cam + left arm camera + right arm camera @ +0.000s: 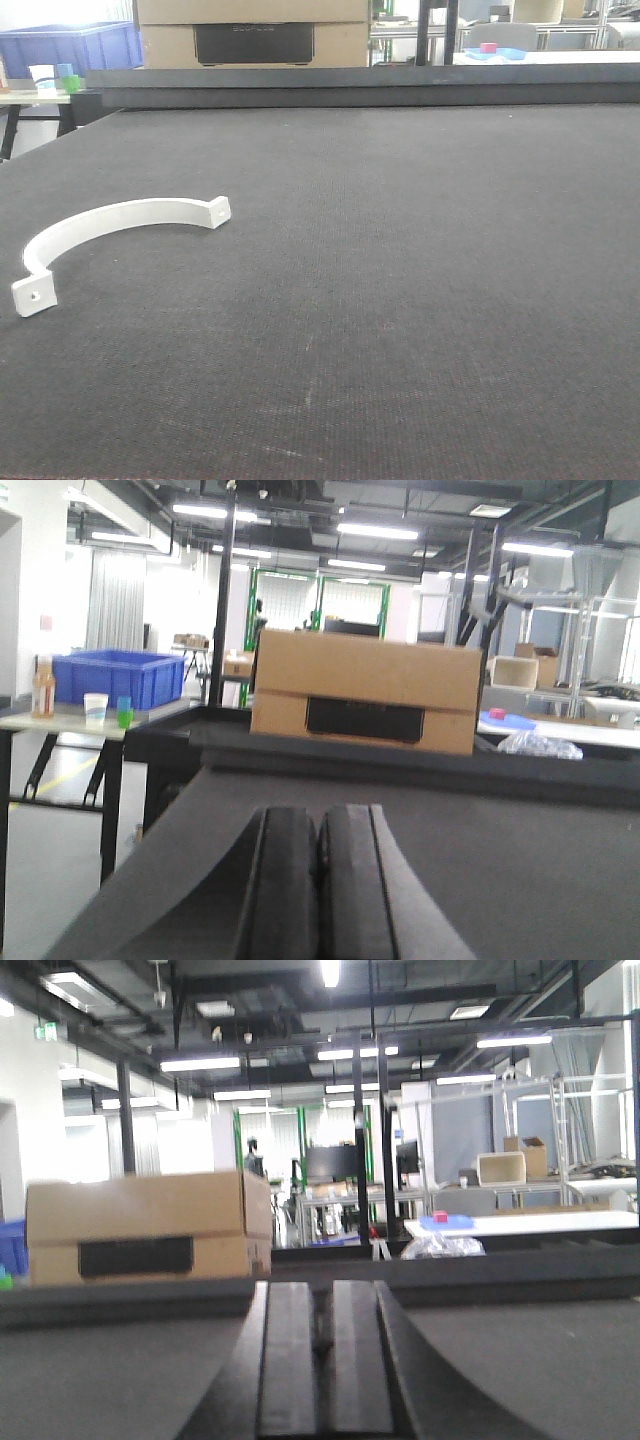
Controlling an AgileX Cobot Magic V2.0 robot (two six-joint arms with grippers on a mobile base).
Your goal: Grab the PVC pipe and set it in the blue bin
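Nothing has begun: the PVC pipe point(120, 214) lies alone on the left of the dark woven tabletop point(420, 300), ungrasped. The left gripper point(318, 900) and right gripper point(322, 1360) both sit low with their jaws pressed together, holding nothing. I reckon the left arm must open, reach across and pinch the thin band. The blue bin point(118, 677) waits on a side table well beyond the table's far-left corner. A cardboard box point(365, 692) stands at the far edge, in a bright, busy workshop.

The PVC pipe point(110, 217) lies left on the table point(400, 300); the bin point(70, 47) far behind (perhaps on another).
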